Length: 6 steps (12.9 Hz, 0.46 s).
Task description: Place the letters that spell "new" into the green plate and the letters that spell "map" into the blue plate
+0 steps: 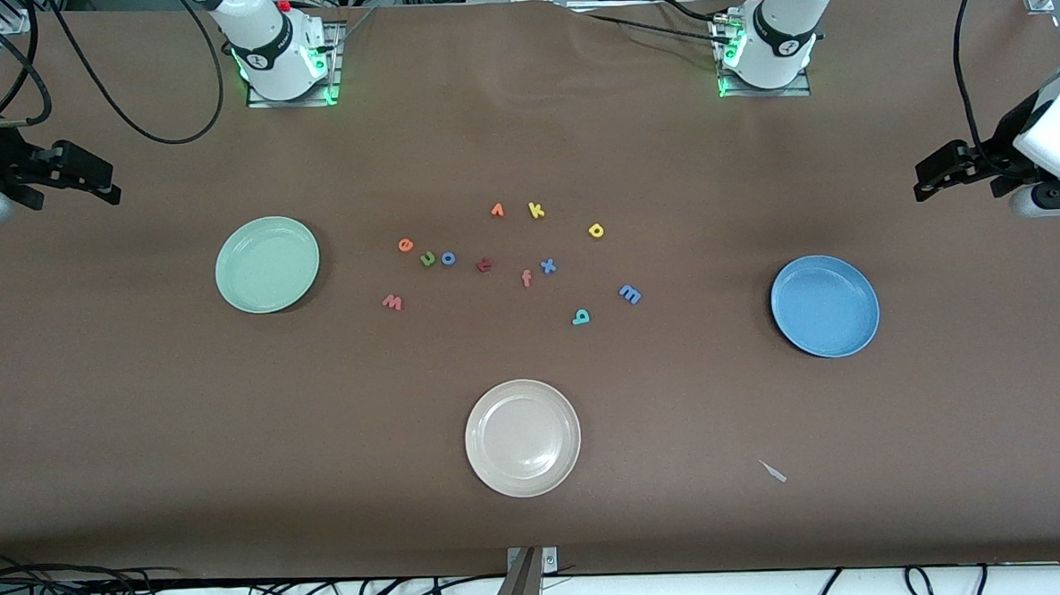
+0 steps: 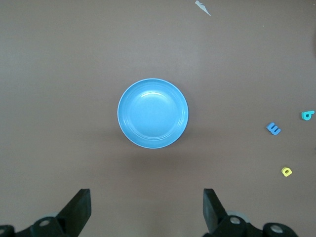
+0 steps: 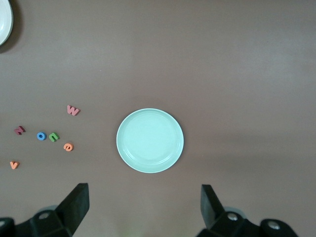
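with both the left gripper (image 2: pixel 147 210) over the round blue plate (image 1: pixel 825 305) and the right gripper (image 3: pixel 144 210) over the round mint-green plate (image 1: pixel 267 263) hanging wide open and empty, the tiny foam letters, green "n" (image 1: pixel 427 259) close beside a blue "o" (image 1: pixel 448 258), lie between those plates, so a pinch risks grabbing both.

pale mint-green round plate (image 1: pixel 266 264) empty | mid-blue round plate (image 1: pixel 825 305) empty | six foam task letters lay flat on table between plates
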### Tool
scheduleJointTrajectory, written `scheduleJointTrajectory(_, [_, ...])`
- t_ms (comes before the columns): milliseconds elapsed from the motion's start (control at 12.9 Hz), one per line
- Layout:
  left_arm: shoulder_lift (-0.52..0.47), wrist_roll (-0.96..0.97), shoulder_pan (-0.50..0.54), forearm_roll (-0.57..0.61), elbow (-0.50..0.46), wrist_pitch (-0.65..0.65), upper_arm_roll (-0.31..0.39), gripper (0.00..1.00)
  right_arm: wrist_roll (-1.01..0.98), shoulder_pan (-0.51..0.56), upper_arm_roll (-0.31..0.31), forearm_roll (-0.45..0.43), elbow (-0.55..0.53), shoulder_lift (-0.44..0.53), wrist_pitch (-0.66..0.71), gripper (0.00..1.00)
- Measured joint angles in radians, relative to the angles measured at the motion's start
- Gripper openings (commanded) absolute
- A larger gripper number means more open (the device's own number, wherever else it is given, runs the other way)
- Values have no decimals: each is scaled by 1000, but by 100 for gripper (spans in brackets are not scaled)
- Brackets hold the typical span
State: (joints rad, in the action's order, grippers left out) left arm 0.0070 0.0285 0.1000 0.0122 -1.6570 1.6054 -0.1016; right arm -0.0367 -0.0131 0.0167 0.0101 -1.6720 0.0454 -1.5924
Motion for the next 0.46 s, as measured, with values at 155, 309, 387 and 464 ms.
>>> scheduleJointTrajectory(155, [0,0,0,0,0,0,0,100,0,0,0,0,0,0,-4,100])
scheduleJointTrajectory(309, [1,0,0,0,0,0,0,100,0,1,3,-2,2,0,-8,100])
scheduleJointTrajectory(387, [1,0,0,0,0,0,0,100,0,1,4,-4,3,0,-9,100])
scheduleJointTrajectory(464, [2,0,0,0,0,0,0,100,0,1,4,-4,4,0,-9,100])
